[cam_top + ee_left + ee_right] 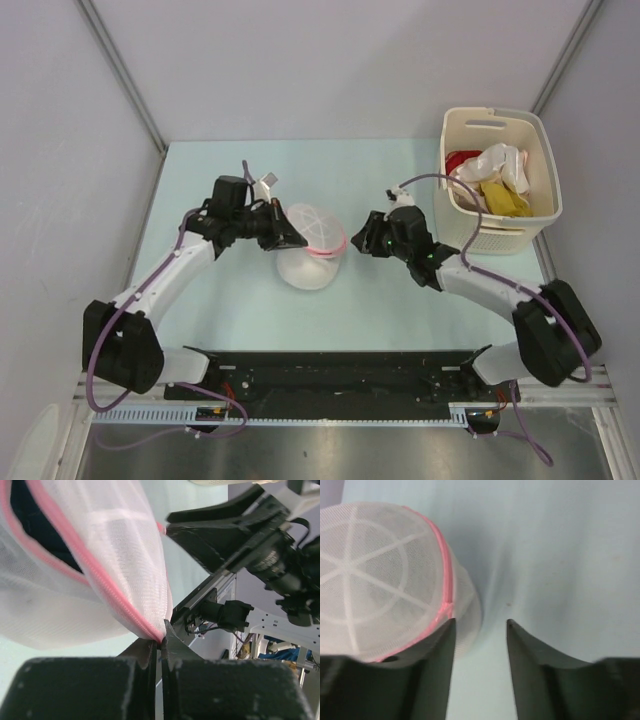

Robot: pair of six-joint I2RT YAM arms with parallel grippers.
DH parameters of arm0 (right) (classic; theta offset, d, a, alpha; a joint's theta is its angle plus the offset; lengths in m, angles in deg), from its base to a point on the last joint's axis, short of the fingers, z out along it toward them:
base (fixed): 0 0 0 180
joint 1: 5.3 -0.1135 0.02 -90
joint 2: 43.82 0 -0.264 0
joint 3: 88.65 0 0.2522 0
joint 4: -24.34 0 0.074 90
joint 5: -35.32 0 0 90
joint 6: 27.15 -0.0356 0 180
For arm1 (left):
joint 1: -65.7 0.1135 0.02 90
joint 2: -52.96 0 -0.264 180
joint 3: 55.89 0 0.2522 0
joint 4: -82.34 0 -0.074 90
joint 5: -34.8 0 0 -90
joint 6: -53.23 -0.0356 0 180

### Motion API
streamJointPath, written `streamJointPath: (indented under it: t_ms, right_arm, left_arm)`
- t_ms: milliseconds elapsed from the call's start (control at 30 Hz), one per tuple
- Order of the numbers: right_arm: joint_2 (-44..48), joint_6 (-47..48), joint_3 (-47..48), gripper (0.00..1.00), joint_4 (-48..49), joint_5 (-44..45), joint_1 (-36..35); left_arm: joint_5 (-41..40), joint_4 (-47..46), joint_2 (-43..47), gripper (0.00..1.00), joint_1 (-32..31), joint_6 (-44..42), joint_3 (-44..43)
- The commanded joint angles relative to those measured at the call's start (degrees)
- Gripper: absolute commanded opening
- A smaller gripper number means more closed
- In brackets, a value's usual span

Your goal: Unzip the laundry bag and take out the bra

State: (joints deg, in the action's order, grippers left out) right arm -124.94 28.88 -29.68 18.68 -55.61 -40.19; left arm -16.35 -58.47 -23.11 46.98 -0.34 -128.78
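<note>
The laundry bag (312, 243), a white mesh pouch with pink zipper trim, sits mid-table. My left gripper (288, 238) is shut on its pink rim; the left wrist view shows the trim (120, 607) pinched between the fingertips at my left gripper (163, 639). The zipper is partly open and the dark navy bra (32, 522) shows inside. My right gripper (362, 238) is open and empty just right of the bag. In the right wrist view the bag (380, 587) lies left of my right gripper (480, 624), its left fingertip at the pink seam.
A cream slotted basket (500, 180) with white, yellow and red clothes stands at the back right. The table's pale green mat (400, 300) extends around the bag. Grey walls enclose the back and sides.
</note>
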Motion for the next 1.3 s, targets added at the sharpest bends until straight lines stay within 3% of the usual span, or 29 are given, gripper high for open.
streamJointPath:
  t_ms: [0,133,233,267,400,733,767,833,867,933,1267]
  right_arm:
    - [11.1,3.1,-0.2,0.57,-13.0,13.2,-1.1]
    - [18.4,6.2,-0.1,0.59,-15.8,18.2,-4.1]
    - [18.9,12.5,1.9,0.62,-14.8,23.4,-11.3]
    - [17.9,15.6,4.2,0.63,-14.4,25.2,-15.6]
    - [8.6,20.5,10.3,0.67,-14.2,32.3,-21.3]
    - [-3.8,23.9,17.1,0.7,-10.5,30.4,-23.5]
    - [-4.5,23.5,17.1,0.71,-10.4,30.1,-23.5]
    - [-4.7,22.9,17.1,0.73,-10.7,29.6,-23.5]
    - [-4.7,22.3,17.1,0.73,-10.8,29.6,-23.5]
    - [-4.5,22.2,17.2,0.73,-10.6,29.0,-23.5]
    - [-4.2,18.2,17.0,0.75,-10.9,28.4,-23.4]
  left_arm:
    - [2.1,-0.6,0.1,0.01,0.5,-1.8,-3.5]
    - [2.2,-0.8,-1.3,0.0,0.5,-1.8,-4.2]
    - [2.0,-1.0,-1.3,0.0,0.5,-1.8,-4.6]
    - [2.0,-0.9,-1.3,0.0,0.5,-1.8,-4.8]
    - [2.4,-0.6,-1.4,0.0,0.5,-2.1,-4.9]
    - [1.9,1.0,-1.8,0.01,0.4,-3.3,-5.5]
    - [0.0,4.3,-2.2,0.25,0.4,-3.9,-6.3]
    - [-2.5,7.3,-2.7,0.59,0.5,-6.0,-8.4]
    - [-4.0,9.1,-2.2,0.88,0.5,-6.9,-8.8]
    - [-7.3,9.5,-0.7,1.0,0.7,-7.5,-9.2]
    - [-8.5,10.5,0.3,1.0,2.7,-7.3,-7.7]
